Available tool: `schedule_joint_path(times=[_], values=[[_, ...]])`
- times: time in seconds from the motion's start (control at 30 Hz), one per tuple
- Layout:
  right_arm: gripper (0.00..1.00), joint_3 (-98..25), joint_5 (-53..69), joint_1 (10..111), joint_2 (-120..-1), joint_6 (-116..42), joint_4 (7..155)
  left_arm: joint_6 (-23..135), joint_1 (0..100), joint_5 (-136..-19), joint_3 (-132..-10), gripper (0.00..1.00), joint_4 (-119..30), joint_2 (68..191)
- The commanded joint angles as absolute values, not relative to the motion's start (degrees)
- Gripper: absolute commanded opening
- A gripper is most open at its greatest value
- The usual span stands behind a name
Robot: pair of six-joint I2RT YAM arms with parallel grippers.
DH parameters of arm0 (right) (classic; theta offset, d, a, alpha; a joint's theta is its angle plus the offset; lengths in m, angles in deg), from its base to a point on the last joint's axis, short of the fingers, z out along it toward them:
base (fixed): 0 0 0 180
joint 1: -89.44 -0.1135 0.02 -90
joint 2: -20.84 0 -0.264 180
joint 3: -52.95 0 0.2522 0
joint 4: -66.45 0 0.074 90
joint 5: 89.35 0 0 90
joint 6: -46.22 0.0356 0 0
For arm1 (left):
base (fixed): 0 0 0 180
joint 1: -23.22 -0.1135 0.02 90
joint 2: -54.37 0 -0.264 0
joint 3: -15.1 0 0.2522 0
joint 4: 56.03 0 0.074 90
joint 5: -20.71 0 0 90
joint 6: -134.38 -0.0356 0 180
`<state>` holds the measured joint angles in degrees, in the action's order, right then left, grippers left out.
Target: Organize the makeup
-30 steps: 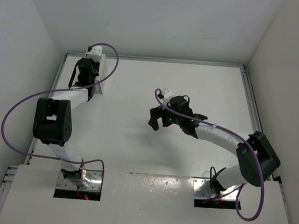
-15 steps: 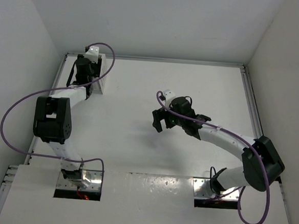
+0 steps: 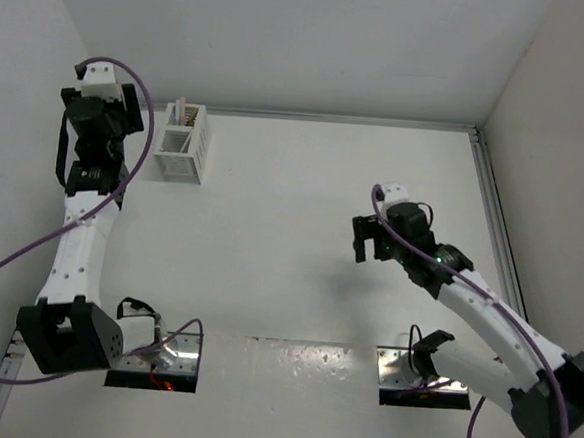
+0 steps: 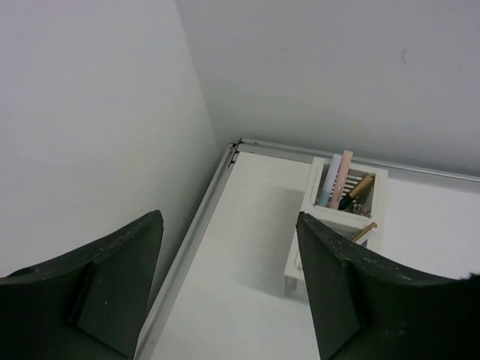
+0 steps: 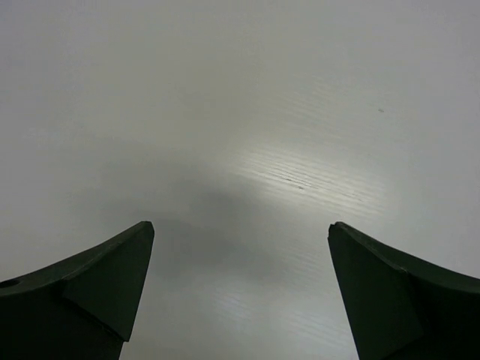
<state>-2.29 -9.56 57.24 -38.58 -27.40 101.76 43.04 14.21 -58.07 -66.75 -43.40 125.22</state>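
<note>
White table [image 3: 271, 228], plain white walls [image 3: 285, 38] all round, pretty bare setup. The left arm [image 3: 78, 234] stands tall just left of the white slatted box [image 3: 183, 151], and that box sits in the far left corner. The right arm [image 3: 486, 313] reaches out well off to the right of the box and nearer the bases.

The left gripper [image 4: 229, 225] hangs above and left of the box, pointing nearly level toward the back wall. Its fingers are spread wide with nothing in them. The right gripper [image 5: 240, 225] is the same deal: wide apart, holding nothing, over bare table well away from the box.

All the makeup [image 3: 181, 109] I can see is in the box. A light blue stick [image 4: 328, 184] and a salmon pink stick [image 4: 343, 174] lean side by side. A black stick with gold [image 4: 357, 192] tilts just right of them. A tan stick [image 4: 364, 232] pokes out lower down; can't tell which compartment.
</note>
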Motion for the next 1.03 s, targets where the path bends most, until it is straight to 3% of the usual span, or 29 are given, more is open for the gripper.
schedule_joint_path(times=[0.0,0.27,0.6,1.0], values=[[1.00,3.4,-18.4,62.0,-29.1,-22.8,111.1,44.0,12.3,-56.8,-63.1,0.78,-30.5,120.6],[1.00,12.5,-24.0,68.2,-14.2,-15.9,109.7,43.5,9.3,-55.6,-48.6,0.80,-21.9,109.4],[1.00,9.8,-26.5,68.1,-23.7,-11.6,121.3,41.5,3.0,-54.0,-39.5,0.86,-19.8,103.1],[1.00,14.7,-19.8,68.0,-24.4,-12.9,113.7,42.3,-0.4,-56.5,-39.5,0.86,-19.2,107.4]])
